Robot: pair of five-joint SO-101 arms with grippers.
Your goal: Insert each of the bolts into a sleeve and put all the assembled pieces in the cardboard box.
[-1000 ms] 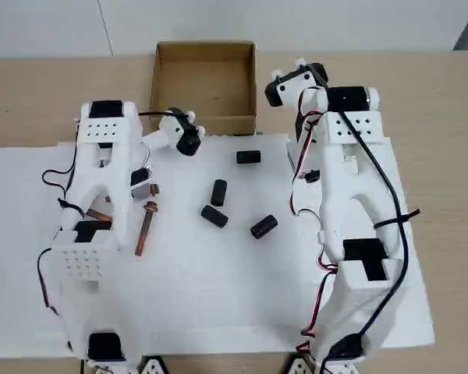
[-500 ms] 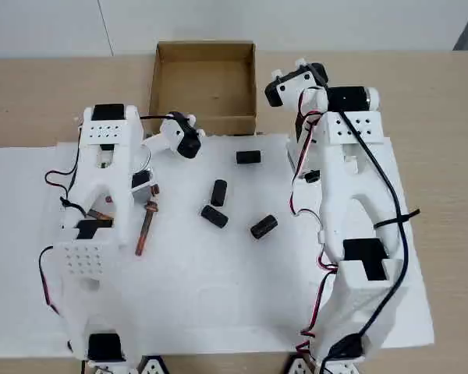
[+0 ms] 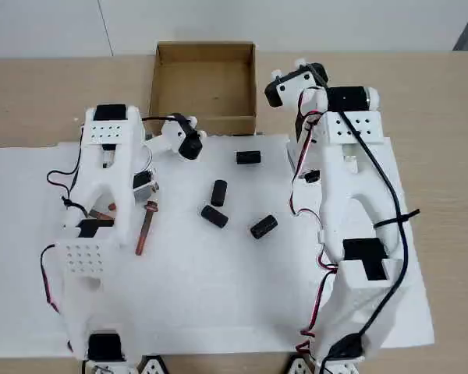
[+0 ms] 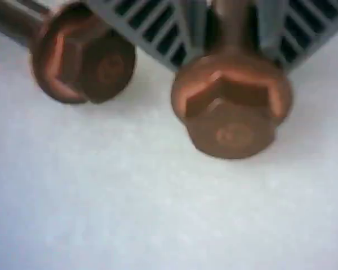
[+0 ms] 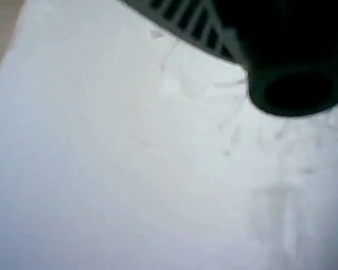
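White sheet (image 3: 218, 296) over wooden surface. Left fingers (image 4: 152, 25) clenched on bolt (image 4: 231, 107), second bolt (image 4: 81, 59) just beside. Left arm has barely edged sideways over last second. Right fingers (image 5: 180, 22) grasp sleeve (image 5: 296, 67), unmoved. Four loose sleeves (image 3: 214, 216) mid-sheet. Cardboard box (image 3: 205, 48) holds no assembled piece yet.

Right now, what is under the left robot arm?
Copper bolts on the white sheet. The left gripper pinches the first bolt by its shaft; the second bolt lies beside it. From above, the arm covers part of them.
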